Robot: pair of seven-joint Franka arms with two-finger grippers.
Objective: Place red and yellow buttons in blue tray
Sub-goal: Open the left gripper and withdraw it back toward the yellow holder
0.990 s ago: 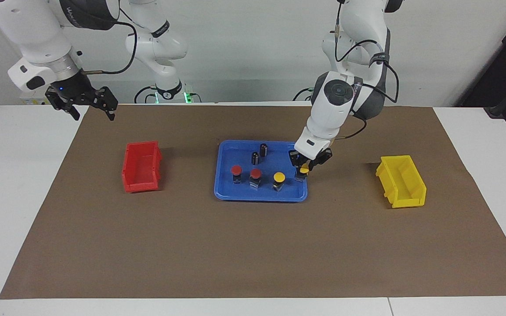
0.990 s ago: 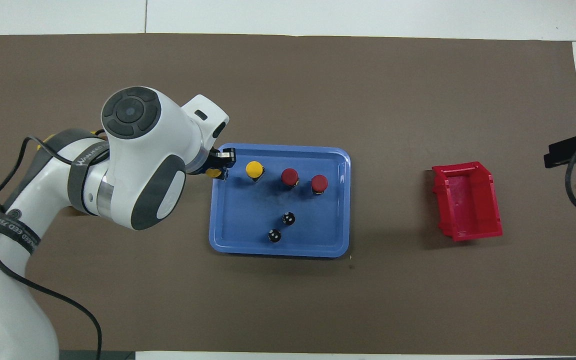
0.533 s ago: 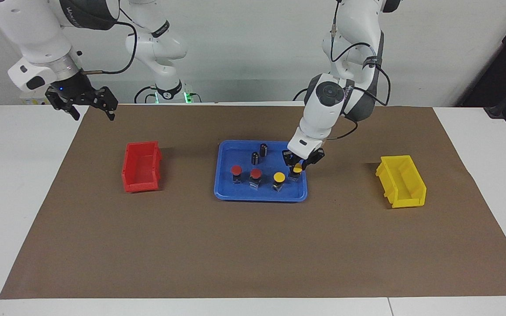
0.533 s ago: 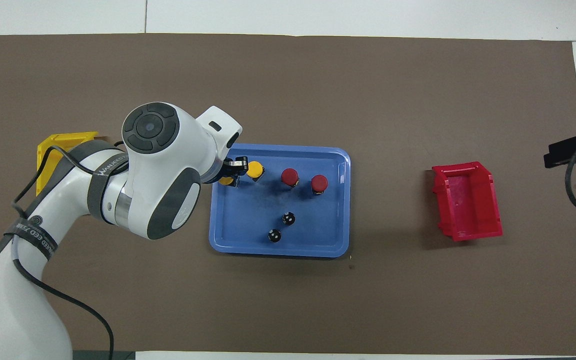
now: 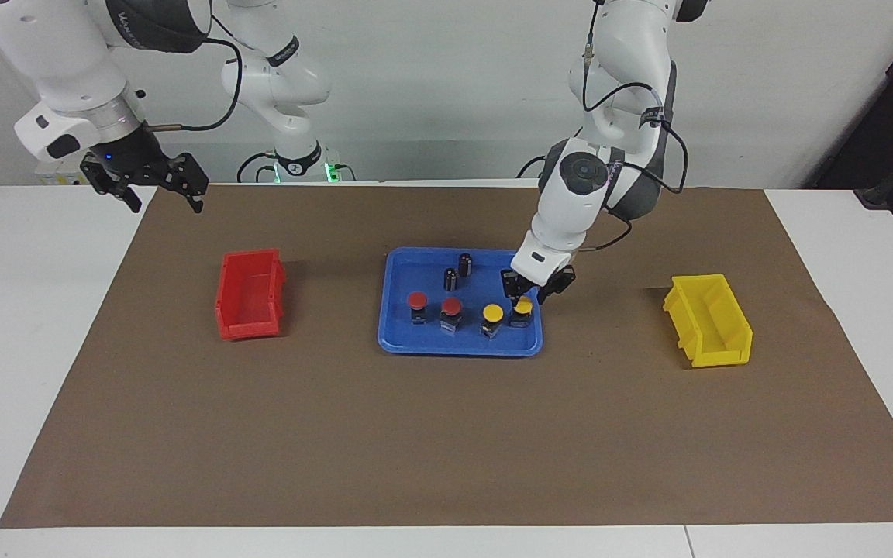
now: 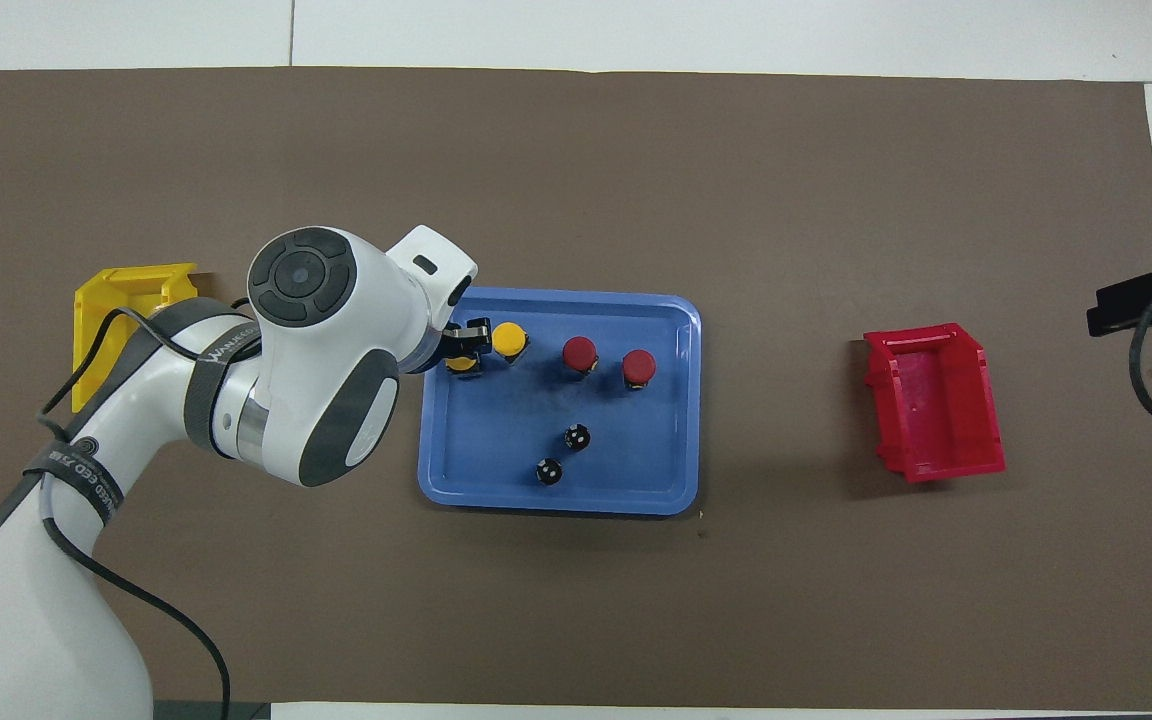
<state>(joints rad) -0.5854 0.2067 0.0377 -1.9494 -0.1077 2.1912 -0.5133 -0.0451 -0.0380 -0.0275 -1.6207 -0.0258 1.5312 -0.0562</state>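
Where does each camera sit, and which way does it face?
Facing view: high across the table, looking at both arms; left gripper over the wide shallow blue plastic tray, right gripper waiting.
Overhead view: above the robots' end, looking steeply down; the left arm shows, and the right gripper at the right edge.
Shared: tray, small deep red bin.

Left arm's wrist covering most of the yellow bin from overhead, left tool half tucked under that wrist, its finger gap too small to read, right tool at the right edge of the overhead view
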